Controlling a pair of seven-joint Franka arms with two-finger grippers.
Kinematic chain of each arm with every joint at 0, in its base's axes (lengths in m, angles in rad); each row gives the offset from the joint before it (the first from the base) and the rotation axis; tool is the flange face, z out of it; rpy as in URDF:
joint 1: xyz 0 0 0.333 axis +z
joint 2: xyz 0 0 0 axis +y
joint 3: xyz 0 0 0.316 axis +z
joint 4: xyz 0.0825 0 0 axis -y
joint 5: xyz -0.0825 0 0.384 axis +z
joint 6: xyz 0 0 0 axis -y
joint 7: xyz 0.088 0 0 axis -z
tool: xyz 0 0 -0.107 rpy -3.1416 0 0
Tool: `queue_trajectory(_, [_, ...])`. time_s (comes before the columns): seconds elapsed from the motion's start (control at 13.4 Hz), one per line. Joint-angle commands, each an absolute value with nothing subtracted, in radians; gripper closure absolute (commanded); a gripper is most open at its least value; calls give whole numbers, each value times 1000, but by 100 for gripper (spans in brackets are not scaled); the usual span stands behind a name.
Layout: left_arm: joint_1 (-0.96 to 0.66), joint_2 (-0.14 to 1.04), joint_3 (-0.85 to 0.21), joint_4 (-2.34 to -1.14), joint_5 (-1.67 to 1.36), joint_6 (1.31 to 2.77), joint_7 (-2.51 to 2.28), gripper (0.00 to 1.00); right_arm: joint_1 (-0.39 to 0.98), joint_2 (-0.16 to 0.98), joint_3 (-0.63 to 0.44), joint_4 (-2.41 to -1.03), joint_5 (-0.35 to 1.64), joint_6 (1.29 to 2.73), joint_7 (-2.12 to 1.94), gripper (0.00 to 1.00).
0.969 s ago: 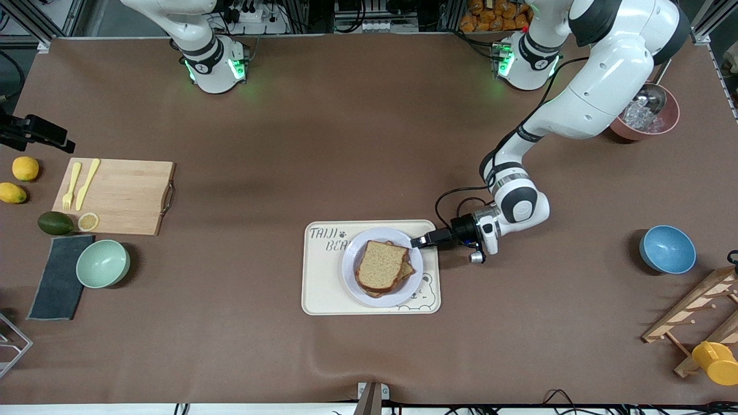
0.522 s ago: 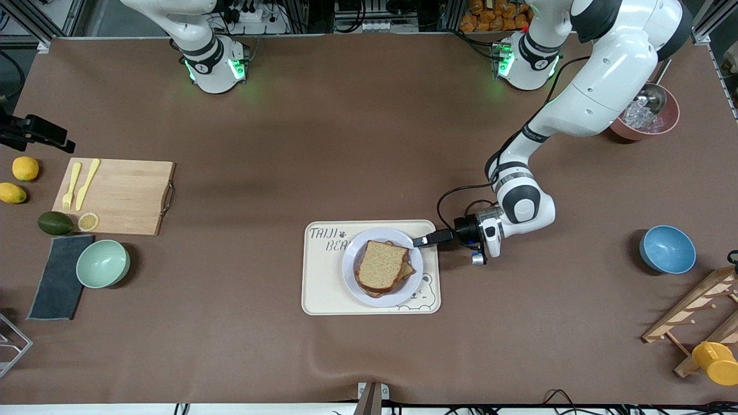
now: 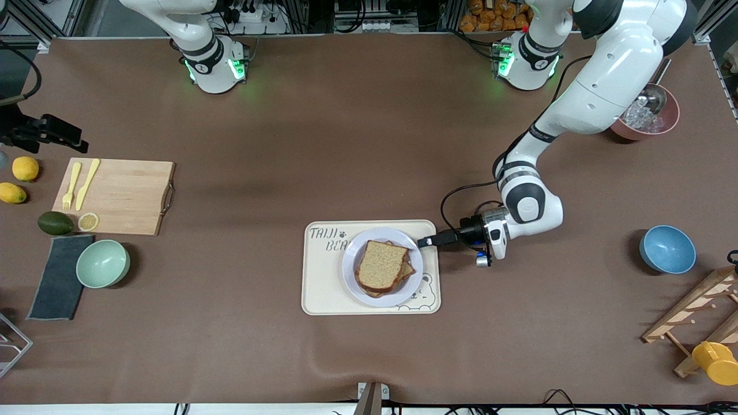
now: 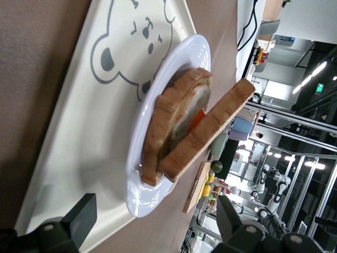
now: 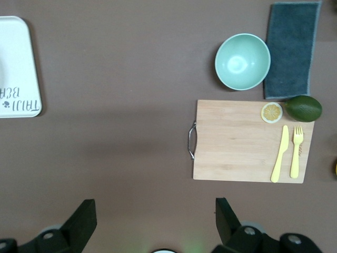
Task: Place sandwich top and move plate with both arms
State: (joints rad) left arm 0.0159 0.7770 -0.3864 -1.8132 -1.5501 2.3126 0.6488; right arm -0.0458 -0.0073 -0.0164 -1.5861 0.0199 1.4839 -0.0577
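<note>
On the plate (image 3: 353,283), the sandwich top (image 3: 380,264) lies; the left gripper (image 3: 427,241) spreads just off its rim. High over bare table, the right gripper (image 5: 152,221) waits, fingers apart.

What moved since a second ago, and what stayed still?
The left gripper, open and empty, backed off from the plate toward the left arm's end of the table. The right gripper shifted slightly near the cutting board. The top slice, plate and tray stayed put.
</note>
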Motion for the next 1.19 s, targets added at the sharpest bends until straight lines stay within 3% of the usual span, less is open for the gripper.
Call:
queue_trajectory(0.0, [17, 693, -382, -1842, -1471, 2322, 523, 0, -43, 6, -17, -1575, 38, 1482, -57, 0])
queue_trajectory(0.67, [104, 450, -348, -1881, -990, 2272, 160, 0, -40, 5, -17, -1575, 38, 1480, -58, 0])
queue_trajectory(1.12, [247, 319, -347, -1729, -509, 1935, -63, 0, -40, 5, -17, -1575, 38, 1479, -58, 0])
